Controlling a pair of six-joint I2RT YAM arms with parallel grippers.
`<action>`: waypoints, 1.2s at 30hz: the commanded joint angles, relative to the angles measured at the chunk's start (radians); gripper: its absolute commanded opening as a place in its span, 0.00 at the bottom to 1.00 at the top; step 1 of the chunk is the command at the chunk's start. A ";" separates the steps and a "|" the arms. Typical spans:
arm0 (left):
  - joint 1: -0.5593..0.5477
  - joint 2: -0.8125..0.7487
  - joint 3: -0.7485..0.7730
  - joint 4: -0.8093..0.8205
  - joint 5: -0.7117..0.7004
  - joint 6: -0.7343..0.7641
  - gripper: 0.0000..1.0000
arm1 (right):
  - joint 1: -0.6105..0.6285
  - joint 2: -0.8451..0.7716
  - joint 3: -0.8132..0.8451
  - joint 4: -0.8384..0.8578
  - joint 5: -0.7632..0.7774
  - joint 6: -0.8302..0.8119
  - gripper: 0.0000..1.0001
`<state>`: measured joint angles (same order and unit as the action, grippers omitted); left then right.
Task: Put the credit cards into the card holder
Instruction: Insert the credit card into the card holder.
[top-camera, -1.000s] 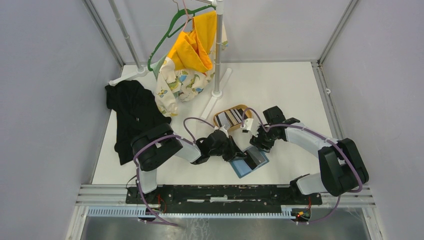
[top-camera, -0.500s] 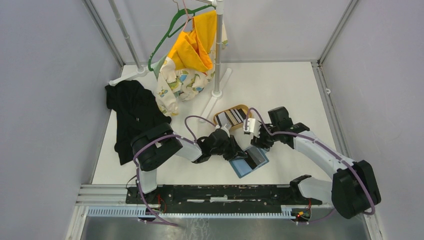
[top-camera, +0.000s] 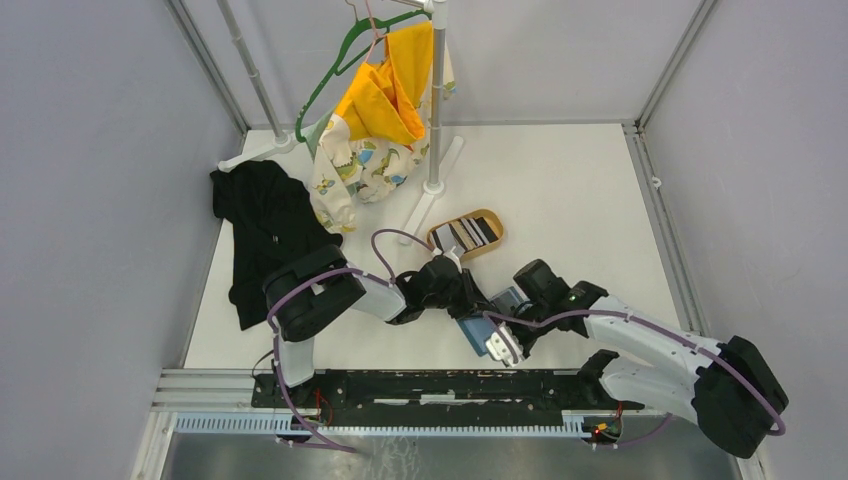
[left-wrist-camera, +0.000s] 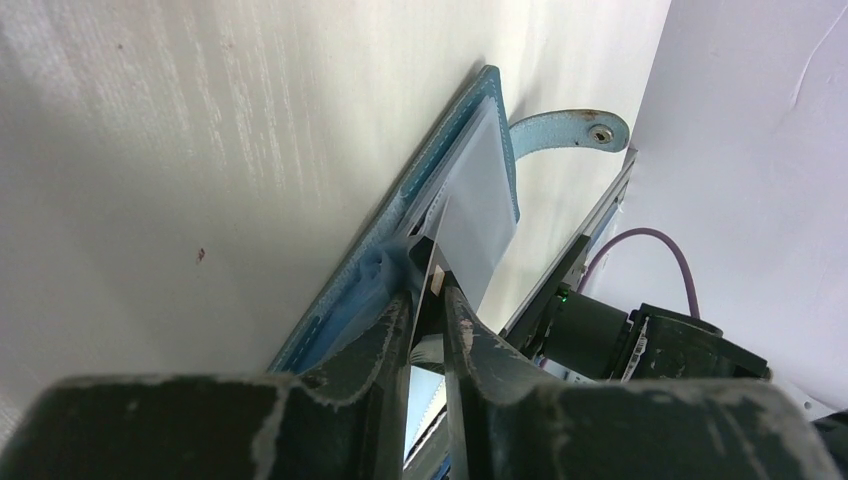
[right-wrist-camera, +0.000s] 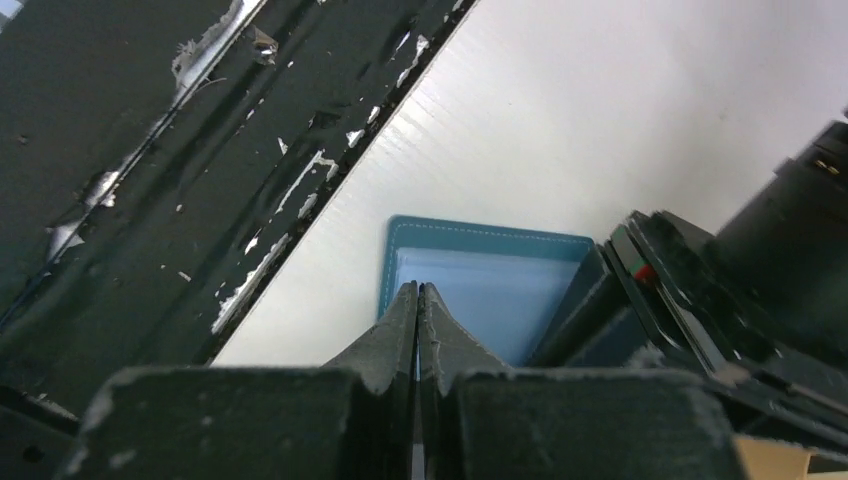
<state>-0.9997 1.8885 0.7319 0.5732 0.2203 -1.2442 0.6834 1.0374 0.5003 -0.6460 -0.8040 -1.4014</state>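
The teal card holder (top-camera: 472, 328) lies open near the table's front edge, its snap tab (left-wrist-camera: 570, 130) pointing away. A pale grey card (left-wrist-camera: 480, 200) stands in its pocket. My left gripper (top-camera: 463, 300) is at the holder's far-left edge, and its jaws (left-wrist-camera: 428, 290) are pinched narrowly on the pocket wall. My right gripper (top-camera: 492, 338) hovers low over the holder's near side. Its fingers (right-wrist-camera: 418, 288) are shut with nothing between them, above the light-blue lining (right-wrist-camera: 480, 290). More credit cards (top-camera: 466, 232) lie as stripes in the oval wooden tray (top-camera: 490, 217).
A clothes rack post (top-camera: 434, 100) with yellow and printed garments (top-camera: 375, 120) stands at the back. A black garment (top-camera: 265, 225) lies at the left. The black front rail (right-wrist-camera: 150, 170) runs close beside the holder.
My right arm swung from the far side of the holder, by the tray, round to its near side, and its fingers closed. The left gripper stayed on the holder.
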 joint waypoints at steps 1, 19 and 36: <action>0.004 0.034 0.009 -0.080 -0.032 0.072 0.25 | 0.112 -0.009 -0.036 0.221 0.161 0.152 0.03; 0.003 0.042 0.006 -0.080 -0.027 0.074 0.27 | 0.248 0.154 0.046 0.239 0.562 0.283 0.03; 0.003 0.040 0.017 -0.109 -0.031 0.089 0.36 | 0.234 0.143 0.064 0.139 0.693 0.213 0.03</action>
<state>-0.9989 1.8961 0.7467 0.5732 0.2214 -1.2430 0.9287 1.1919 0.5274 -0.4637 -0.1734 -1.1751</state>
